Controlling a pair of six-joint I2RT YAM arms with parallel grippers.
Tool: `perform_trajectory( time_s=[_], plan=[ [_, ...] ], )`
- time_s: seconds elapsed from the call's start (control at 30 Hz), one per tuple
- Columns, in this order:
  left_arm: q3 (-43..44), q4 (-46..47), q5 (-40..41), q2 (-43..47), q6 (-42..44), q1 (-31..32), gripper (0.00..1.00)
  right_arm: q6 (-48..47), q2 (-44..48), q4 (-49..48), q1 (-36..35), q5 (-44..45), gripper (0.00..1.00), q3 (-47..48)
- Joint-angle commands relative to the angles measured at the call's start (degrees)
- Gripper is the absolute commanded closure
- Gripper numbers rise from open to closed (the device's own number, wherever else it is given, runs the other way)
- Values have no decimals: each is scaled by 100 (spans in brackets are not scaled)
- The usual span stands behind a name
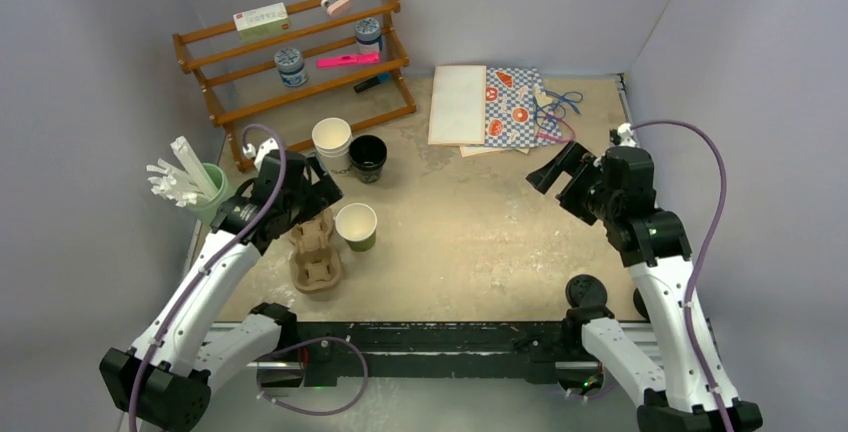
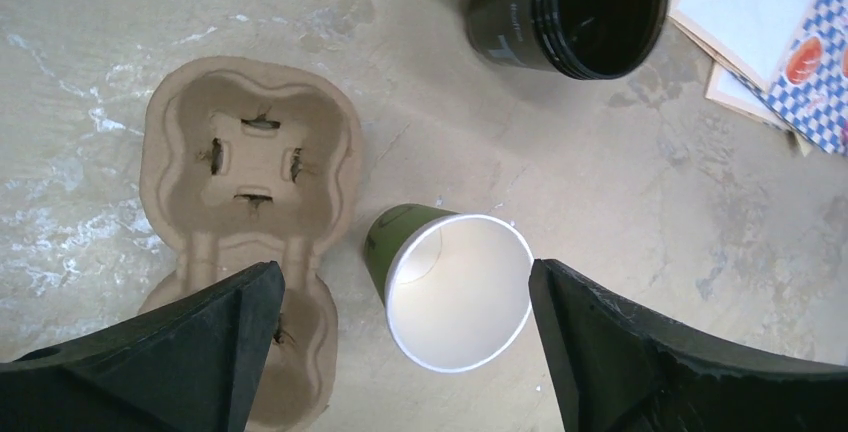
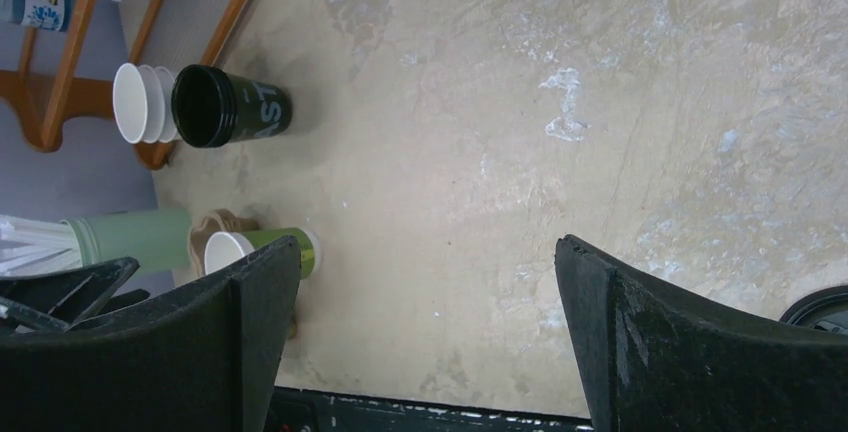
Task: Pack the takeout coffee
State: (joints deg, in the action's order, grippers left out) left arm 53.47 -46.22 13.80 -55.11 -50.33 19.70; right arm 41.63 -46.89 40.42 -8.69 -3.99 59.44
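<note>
The takeout coffee cup (image 1: 367,157) is a small black paper cup standing open-topped at the back left of the table, also seen in the left wrist view (image 2: 575,7) and the right wrist view (image 3: 225,107). A round black lid (image 1: 588,290) lies near the right arm's base. My left gripper (image 1: 318,197) (image 2: 405,270) hangs open above a brown cardboard cup carrier (image 2: 250,167) and a green cup (image 2: 450,287), holding nothing. My right gripper (image 1: 558,174) (image 3: 428,244) is open over bare table at the right, far from the black cup.
Stacked white cups (image 1: 332,142) stand left of the black cup. A wooden rack (image 1: 300,52) with small items fills the back left. A green holder of white sticks (image 1: 205,192) sits at the left edge. Paper sheets (image 1: 490,102) lie at the back.
</note>
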Motion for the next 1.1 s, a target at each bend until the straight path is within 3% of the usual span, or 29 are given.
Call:
perform_trajectory(
  time_s=[0.0,0.2,0.47,0.7,1.07],
  plan=[
    [185,464,-302,426,606,34,0,284,-243,-157,-2,21,1,6],
    [174,1112,-1182,572,1645,34,0,505,-1008,-1011,-3,-483,2,-45],
    [476,1458,-2256,75,2123,34,2,465,-2775,-2267,-7,-394,9,799],
    [655,1421,-2513,-2,2549,34,3,22,-4219,-2900,373,-274,25,1776],
    [759,1198,-2626,-59,2984,34,4,-694,-6521,-2962,1011,-419,43,3149]
  ],
)
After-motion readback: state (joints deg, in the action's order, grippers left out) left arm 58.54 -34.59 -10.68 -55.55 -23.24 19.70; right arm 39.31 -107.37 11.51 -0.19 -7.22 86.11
